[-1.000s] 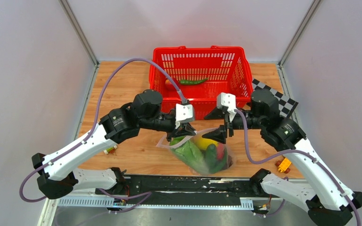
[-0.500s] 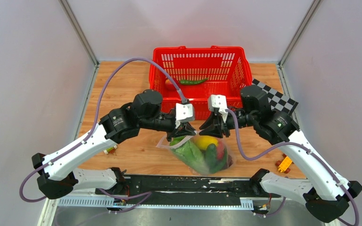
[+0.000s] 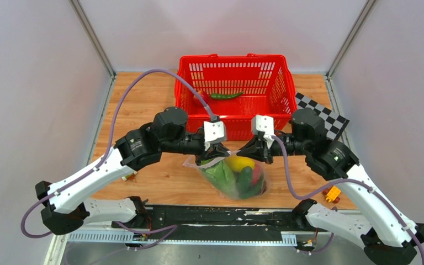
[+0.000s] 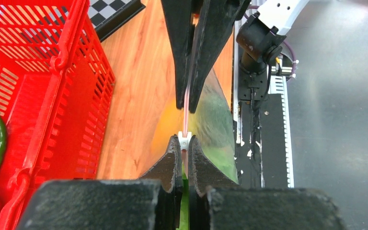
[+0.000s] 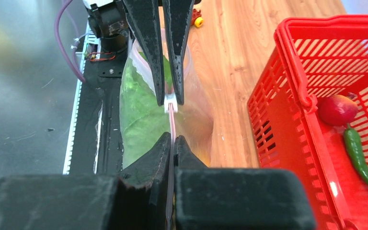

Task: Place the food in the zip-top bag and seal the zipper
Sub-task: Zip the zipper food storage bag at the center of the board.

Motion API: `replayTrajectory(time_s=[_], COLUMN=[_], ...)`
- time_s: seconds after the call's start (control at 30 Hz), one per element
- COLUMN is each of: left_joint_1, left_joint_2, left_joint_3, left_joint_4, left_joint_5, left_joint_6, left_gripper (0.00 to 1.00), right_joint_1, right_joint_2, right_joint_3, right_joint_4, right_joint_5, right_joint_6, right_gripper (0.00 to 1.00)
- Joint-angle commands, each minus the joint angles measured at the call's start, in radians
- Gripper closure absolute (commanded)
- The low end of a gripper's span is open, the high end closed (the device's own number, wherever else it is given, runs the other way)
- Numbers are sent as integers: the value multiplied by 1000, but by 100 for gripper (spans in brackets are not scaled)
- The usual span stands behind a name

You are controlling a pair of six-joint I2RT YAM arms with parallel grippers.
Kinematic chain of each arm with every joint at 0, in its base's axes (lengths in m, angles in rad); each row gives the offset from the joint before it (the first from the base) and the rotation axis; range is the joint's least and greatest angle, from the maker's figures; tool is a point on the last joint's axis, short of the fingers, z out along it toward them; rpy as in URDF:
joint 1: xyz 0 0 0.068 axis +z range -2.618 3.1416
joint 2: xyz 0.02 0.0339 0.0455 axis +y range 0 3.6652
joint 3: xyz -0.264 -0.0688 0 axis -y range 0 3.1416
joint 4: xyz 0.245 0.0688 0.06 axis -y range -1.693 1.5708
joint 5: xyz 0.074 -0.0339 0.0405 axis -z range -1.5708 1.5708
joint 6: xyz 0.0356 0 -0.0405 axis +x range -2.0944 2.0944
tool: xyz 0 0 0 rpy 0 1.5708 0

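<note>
We see a wooden tabletop (image 3: 143,105) boxed in by pale grey walls (image 3: 33,83), with a red mesh basket (image 3: 232,62) at the far side. Just before it is the zip-top bag (image 3: 237,187), clear and crinkly, full of green, yellow and red produce (image 3: 221,174). Our left gripper (image 3: 210,159) and right gripper (image 3: 253,156) each pinch its zipper (image 4: 187,103).

Both arms meet over the wooden table (image 3: 143,105). The left gripper (image 3: 212,154) and right gripper (image 3: 257,153) each pinch the top edge of a clear bag (image 3: 233,185) holding green, yellow and red food (image 3: 239,164). Behind it, a red basket (image 3: 232,59) holds a green chili (image 3: 226,95).
</note>
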Motion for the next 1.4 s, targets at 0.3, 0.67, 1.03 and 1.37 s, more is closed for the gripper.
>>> replayTrajectory(time_s=[0.3,0.67,1.03,1.37], left_joint_1=[3,3,2,3], left_joint_2=[-158,-210,-242,-142], left_joint_3=[-66,-109,-142,-61], left_joint_4=[-78,-136,-154,-51], left_joint_5=[-127,-184,-212,-65], left_joint_6=[-7,-8,-30,-44], left_gripper=[100,100,100,100], right_joint_1=[-7,-7,-7,-6], right_joint_2=[-127,-149,-148,-6], right_joint_3=[-63,-99,-122,36], right_joint_4=[132,176,182,52], right_joint_5=[186,296,277,12], right_joint_6=[92,132,143,35], right_gripper=[100,100,100,34])
